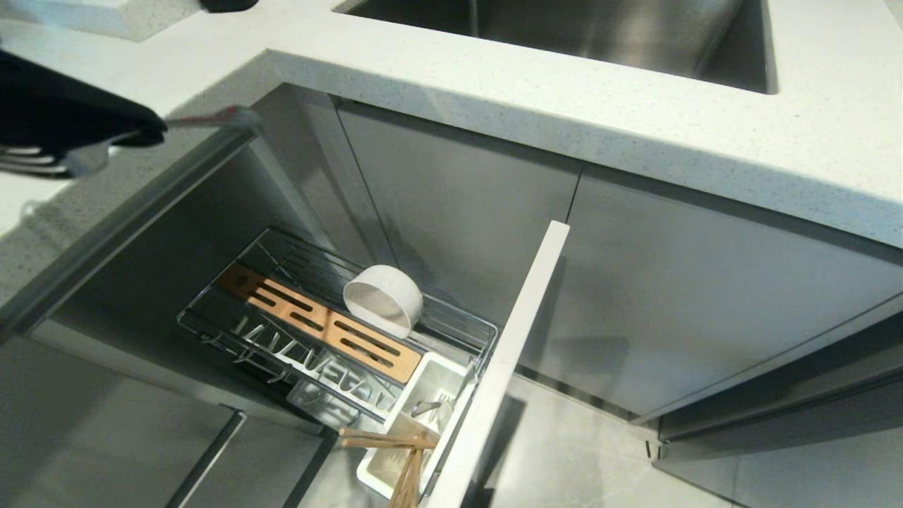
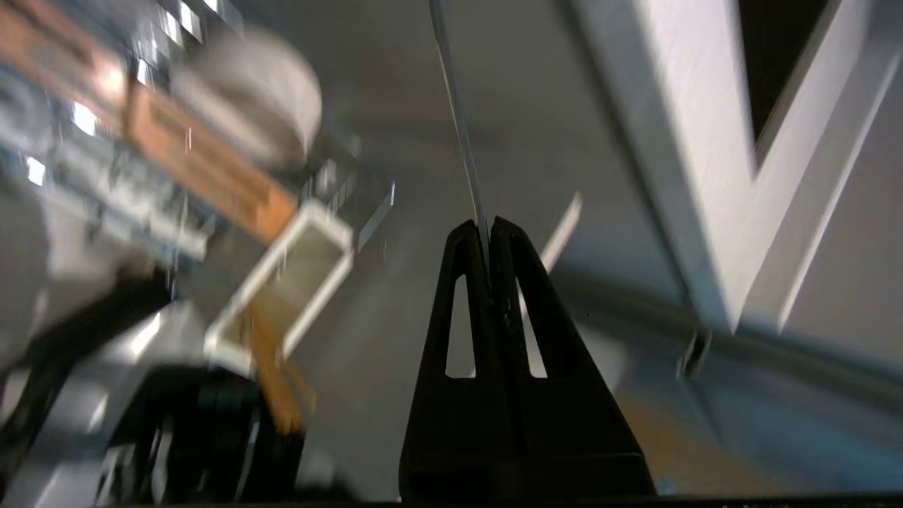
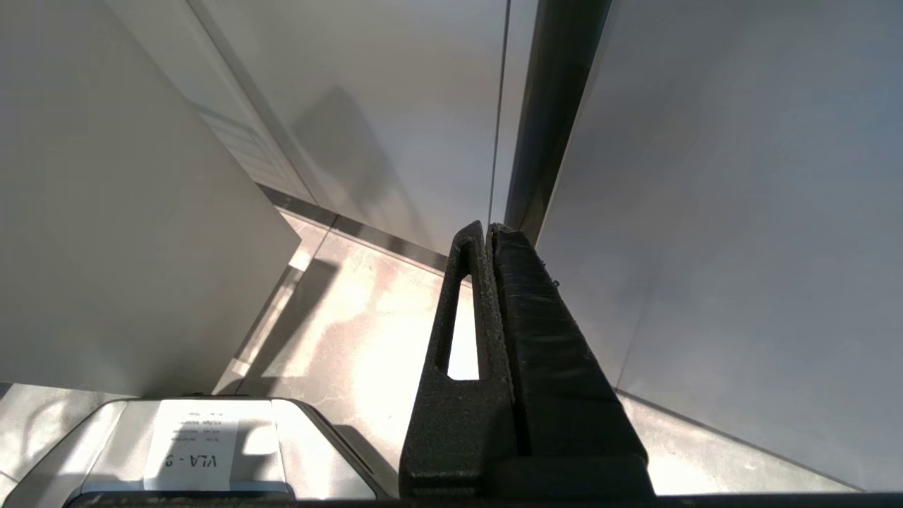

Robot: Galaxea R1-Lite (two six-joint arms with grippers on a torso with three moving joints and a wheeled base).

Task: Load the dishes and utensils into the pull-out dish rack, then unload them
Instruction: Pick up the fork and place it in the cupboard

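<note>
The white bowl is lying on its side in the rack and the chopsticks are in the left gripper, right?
Not quite. The white bowl does lie on its side in the rack, but the head view shows the chopsticks in the white caddy. The left gripper holds a fork.

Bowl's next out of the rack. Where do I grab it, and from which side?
Take the white bowl by its upper rim, coming from above. It stands on edge, mouth facing the wooden strip, so one pad could go inside, one on the outer wall.

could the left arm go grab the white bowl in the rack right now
Probably not yet. The left gripper is shut on a fork up by the countertop, so its jaws are taken. Nothing covers the bowl in the rack.
</note>
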